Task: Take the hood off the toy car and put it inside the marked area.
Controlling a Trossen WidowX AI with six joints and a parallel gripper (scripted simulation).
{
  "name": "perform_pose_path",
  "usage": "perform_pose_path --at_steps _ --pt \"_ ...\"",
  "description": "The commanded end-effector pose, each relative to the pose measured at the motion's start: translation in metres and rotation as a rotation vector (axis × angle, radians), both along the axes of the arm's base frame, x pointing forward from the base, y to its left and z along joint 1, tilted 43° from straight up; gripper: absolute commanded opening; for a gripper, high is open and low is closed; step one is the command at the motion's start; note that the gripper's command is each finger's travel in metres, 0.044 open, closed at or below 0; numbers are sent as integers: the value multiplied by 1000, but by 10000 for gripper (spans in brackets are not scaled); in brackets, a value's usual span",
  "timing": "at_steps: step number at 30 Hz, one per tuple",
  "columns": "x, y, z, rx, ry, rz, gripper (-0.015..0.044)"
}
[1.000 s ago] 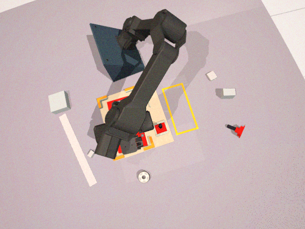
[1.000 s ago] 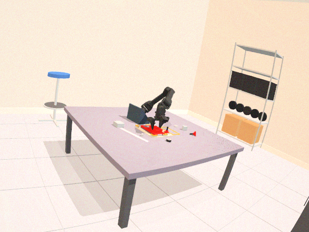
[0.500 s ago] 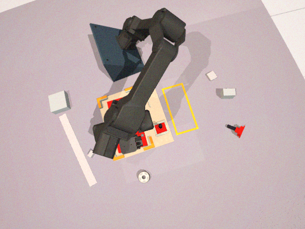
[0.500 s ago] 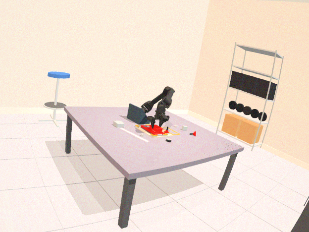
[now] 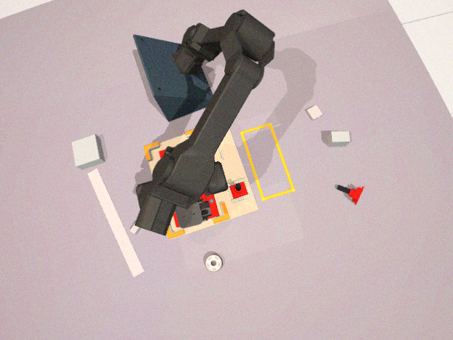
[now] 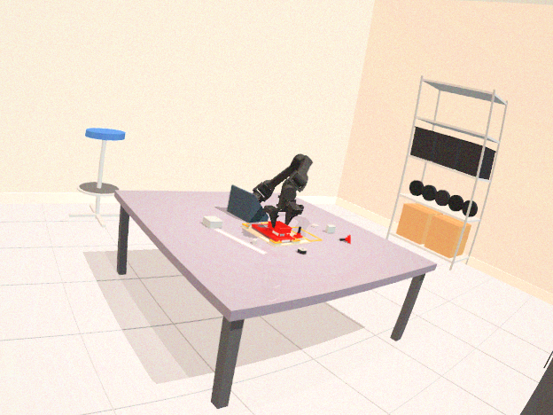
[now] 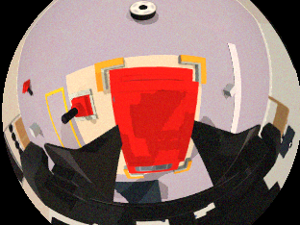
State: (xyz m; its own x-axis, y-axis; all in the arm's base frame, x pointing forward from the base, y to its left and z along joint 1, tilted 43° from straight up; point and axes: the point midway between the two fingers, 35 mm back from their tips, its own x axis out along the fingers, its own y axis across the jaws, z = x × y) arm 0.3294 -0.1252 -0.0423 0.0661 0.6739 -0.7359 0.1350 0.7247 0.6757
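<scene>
The red hood (image 7: 154,120) (image 6: 280,227) is between the two black fingers of my gripper (image 7: 156,126) (image 6: 280,223), which is shut on its sides. In the exterior view the hood is a little above the red toy car (image 6: 262,231) (image 5: 212,205). The arm hides most of the car and the hood in the top view. The car is on a pale wooden board (image 5: 234,155) (image 7: 79,80) with orange corner brackets. The marked area is a yellow outline (image 5: 282,157) (image 7: 55,91) on the table, to the right of the board in the top view.
A red block with a black peg (image 5: 238,188) (image 7: 82,106) sits on the board's side near the outline. A dark blue slanted panel (image 5: 153,73) stands near the arm. A white wheel (image 5: 207,266), a red-and-black part (image 5: 355,195), pale blocks (image 5: 86,150) and a white strip (image 5: 117,223) lie around.
</scene>
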Motion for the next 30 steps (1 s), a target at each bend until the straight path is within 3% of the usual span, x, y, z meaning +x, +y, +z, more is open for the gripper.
perform_pose_path --at_steps 1,18,30 --pt "1 -5 4 -10 -8 -1 0" --pt "-2 -36 37 -12 -7 -1 0" --pt "6 5 71 -12 0 -4 0"
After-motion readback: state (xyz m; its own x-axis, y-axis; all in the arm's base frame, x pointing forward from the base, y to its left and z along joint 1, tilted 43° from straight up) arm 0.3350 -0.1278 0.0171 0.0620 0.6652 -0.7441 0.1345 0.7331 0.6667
